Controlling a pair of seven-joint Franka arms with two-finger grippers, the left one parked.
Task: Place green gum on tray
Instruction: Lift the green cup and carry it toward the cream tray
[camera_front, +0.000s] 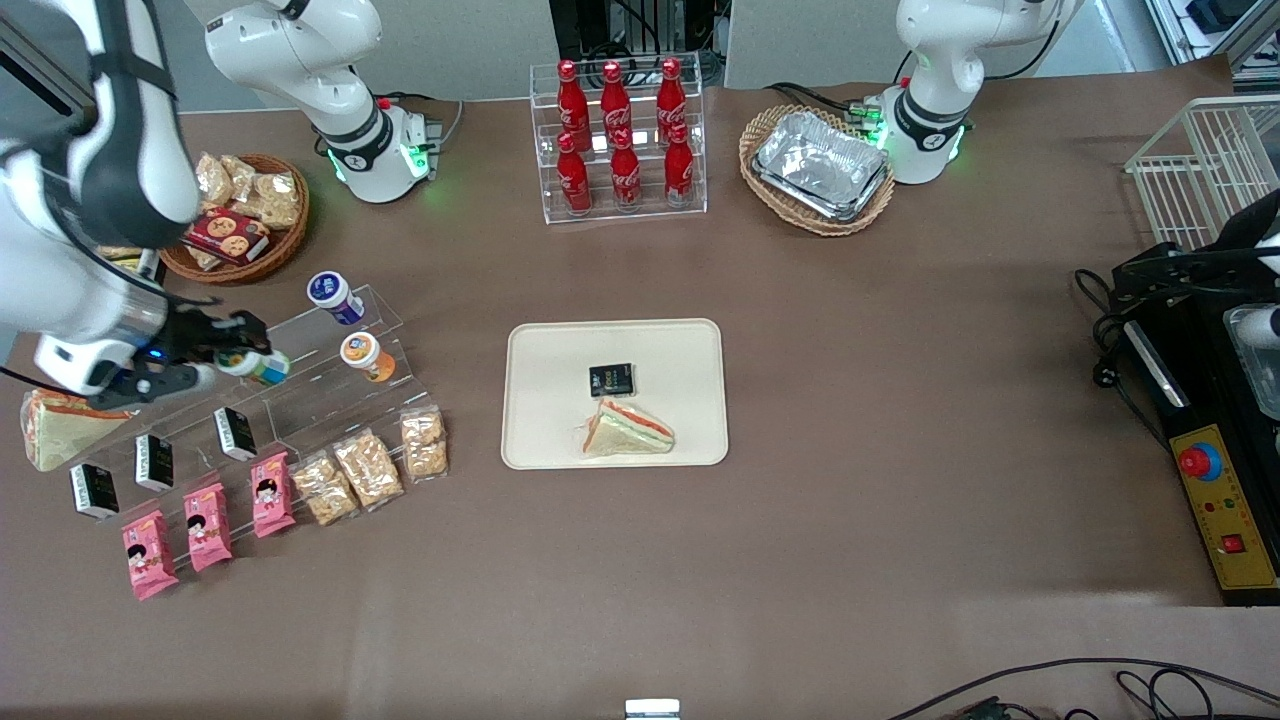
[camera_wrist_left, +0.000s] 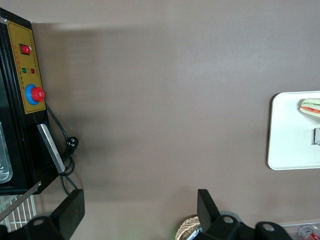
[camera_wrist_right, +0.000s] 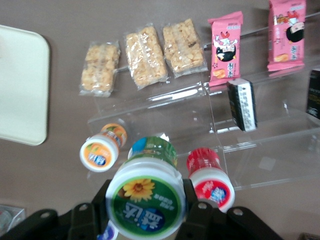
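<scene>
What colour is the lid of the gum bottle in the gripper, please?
Green with a white rim, on the green gum held by the gripper; right wrist view.

Robot lab: mock shop display rack (camera_front: 330, 400), control box (camera_front: 1215, 500).

**Materials and finishes on the surface**

The surface (camera_front: 900, 400) wears a matt brown covering, smooth and slightly sheened. The tray (camera_front: 540, 400) is matt cream plastic. The green gum (camera_wrist_right: 146, 200) has a glossy plastic lid with a printed paper-like label, and the gripper (camera_front: 235, 350) holding it above the stepped rack is matt black with hard-looking fingers (camera_wrist_right: 197, 212). That stepped rack (camera_front: 330, 400) is clear, shiny acrylic. Snack packs (camera_wrist_right: 145, 57) sit in glossy transparent film; pink packets (camera_wrist_right: 226, 47) are printed foil-like wrap. Near the surface's edge farthest from the front camera, crinkled silver foil trays (camera_front: 820, 165) fill a rough woven wicker basket (camera_front: 760, 130).
</scene>
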